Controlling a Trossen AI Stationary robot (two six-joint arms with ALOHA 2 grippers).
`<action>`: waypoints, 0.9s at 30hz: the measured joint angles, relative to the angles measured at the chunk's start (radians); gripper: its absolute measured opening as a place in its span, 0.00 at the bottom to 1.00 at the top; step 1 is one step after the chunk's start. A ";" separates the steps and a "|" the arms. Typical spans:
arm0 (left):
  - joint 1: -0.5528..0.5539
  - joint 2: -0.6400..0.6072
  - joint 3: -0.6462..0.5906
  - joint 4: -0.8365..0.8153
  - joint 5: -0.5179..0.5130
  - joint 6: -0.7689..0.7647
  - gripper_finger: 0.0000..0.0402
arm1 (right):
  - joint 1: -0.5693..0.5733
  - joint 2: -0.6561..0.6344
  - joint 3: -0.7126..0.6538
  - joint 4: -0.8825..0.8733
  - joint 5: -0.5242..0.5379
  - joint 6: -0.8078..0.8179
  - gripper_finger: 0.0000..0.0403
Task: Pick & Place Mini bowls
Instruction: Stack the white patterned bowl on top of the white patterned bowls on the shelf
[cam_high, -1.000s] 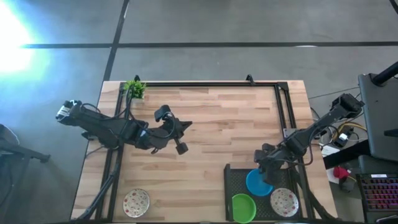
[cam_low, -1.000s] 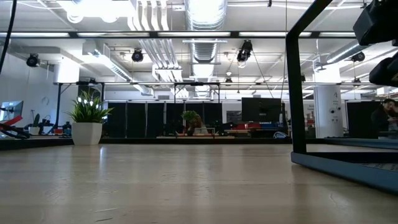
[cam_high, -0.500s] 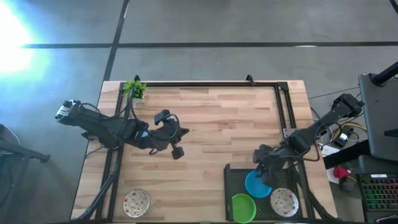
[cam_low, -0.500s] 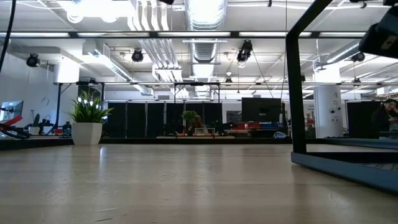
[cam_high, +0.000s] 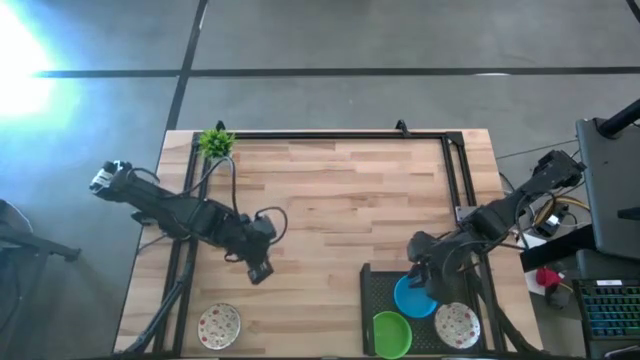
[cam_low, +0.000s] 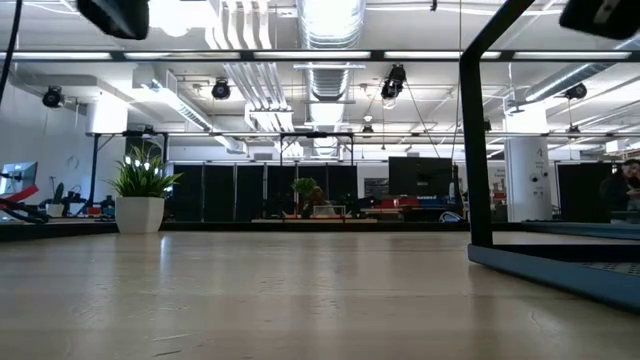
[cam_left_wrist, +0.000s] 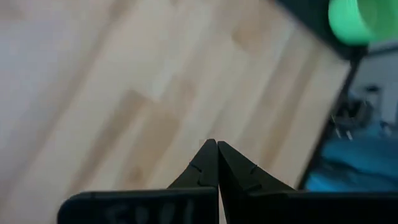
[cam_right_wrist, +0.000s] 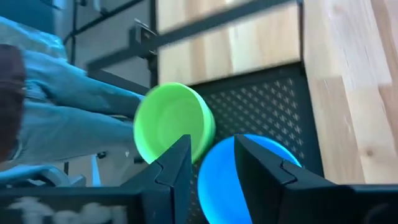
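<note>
A black perforated tray (cam_high: 380, 290) at the near right holds a blue mini bowl (cam_high: 412, 297), a green one (cam_high: 391, 333) and a speckled white one (cam_high: 457, 323). Another speckled bowl (cam_high: 219, 325) rests on the wood at the near left. My right gripper (cam_high: 421, 274) hangs open well above the blue bowl (cam_right_wrist: 249, 186), beside the green bowl (cam_right_wrist: 171, 124), touching neither. My left gripper (cam_high: 260, 270) is shut and holds nothing. It hovers over bare wood left of the middle (cam_left_wrist: 216, 147), pointing steeply down.
A small potted plant (cam_high: 216, 142) stands at the far left corner. A black metal frame (cam_high: 452, 170) runs along the far and right sides. A person's trouser legs (cam_right_wrist: 62, 112) show beyond the tray's near side. Bare wood lies between the two arms.
My left gripper has swung toward the table's near-left, rolled and tipped from nearly level to steeply down, staying shut. My right gripper has risen straight up off the blue bowl, which stays in the tray.
</note>
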 joint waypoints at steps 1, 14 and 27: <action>-0.007 0.003 0.000 -0.009 0.028 -0.016 0.00 | 0.000 0.000 0.014 0.000 0.001 -0.014 0.28; -0.166 0.051 -0.051 -0.047 0.217 -0.458 0.00 | -0.002 -0.001 0.177 0.001 0.089 -0.157 0.20; -0.376 0.063 -0.152 0.052 0.216 -0.962 0.00 | -0.026 -0.001 0.269 0.001 0.150 -0.386 0.15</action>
